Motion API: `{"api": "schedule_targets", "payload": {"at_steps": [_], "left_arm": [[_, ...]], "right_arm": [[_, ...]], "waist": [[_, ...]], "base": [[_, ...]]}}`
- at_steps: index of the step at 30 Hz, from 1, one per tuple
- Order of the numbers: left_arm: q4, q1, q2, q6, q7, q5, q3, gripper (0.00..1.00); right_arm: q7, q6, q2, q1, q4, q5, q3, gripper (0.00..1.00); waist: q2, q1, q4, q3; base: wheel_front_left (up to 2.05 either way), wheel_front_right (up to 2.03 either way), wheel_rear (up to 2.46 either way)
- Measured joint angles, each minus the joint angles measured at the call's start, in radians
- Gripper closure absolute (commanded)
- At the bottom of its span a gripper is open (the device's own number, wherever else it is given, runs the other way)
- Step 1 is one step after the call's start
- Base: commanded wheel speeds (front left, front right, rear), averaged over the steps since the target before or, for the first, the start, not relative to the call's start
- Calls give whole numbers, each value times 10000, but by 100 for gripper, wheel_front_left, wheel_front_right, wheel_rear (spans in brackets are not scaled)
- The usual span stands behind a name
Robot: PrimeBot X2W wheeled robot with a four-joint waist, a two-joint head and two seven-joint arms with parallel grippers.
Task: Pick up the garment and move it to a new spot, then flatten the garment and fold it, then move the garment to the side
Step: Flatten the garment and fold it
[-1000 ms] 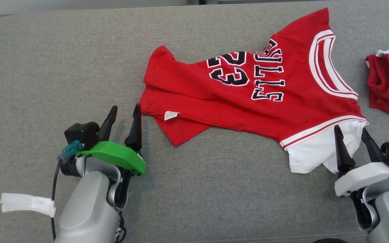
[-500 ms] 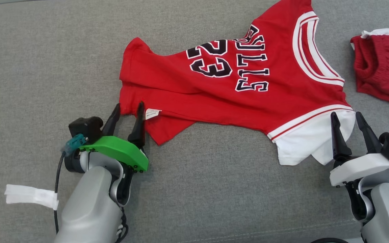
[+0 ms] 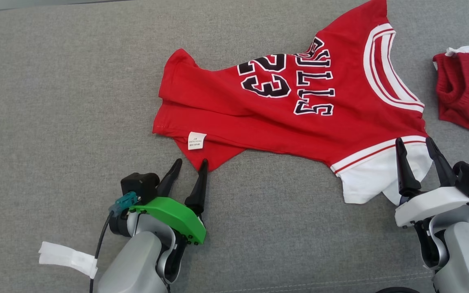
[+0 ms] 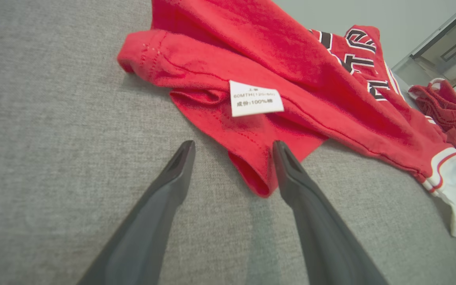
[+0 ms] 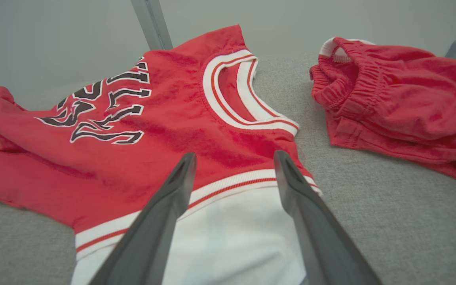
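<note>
The left claw (image 3: 190, 161) is spread wide, with the lowest hem corner (image 4: 253, 174) of the garment (image 3: 259, 122) between its fingers. Half a second ago it stood higher, at the hem's outer end; now it is below the white label (image 3: 196, 140). The right claw (image 3: 415, 140), also spread, stays over the white sleeve (image 3: 373, 179). The garment lies creased on the grey cushion (image 3: 75, 101), with red shorts (image 3: 466, 97) nearby. I think only the left claw is now placed to pinch the near edge.
</note>
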Motion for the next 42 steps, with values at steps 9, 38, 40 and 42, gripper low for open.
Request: {"api": "schedule_targets", "payload": {"at_steps": [9,38,40,42], "left_arm": [[986,-387,6,119,-23,138,-226,100],[-265,-3106,2046,1133,0,4623,3312,0],[159,-3180,2017,1187,-8,4615,3607,0],[1129,-3046,1916,1214,2,4493,3762,0]], "right_arm": [[0,0,23,-1,-35,-35,8,0],[2,0,504,-366,-119,-31,25,0],[2,0,504,-386,-75,-31,27,0],[2,0,508,-383,-13,-31,17,0]], "waist": [[0,0,-205,-6],[0,0,-674,430],[0,0,-697,407],[-1,0,-695,333]], "base": [[0,0,0],[0,0,0],[0,0,0],[0,0,0]]}}
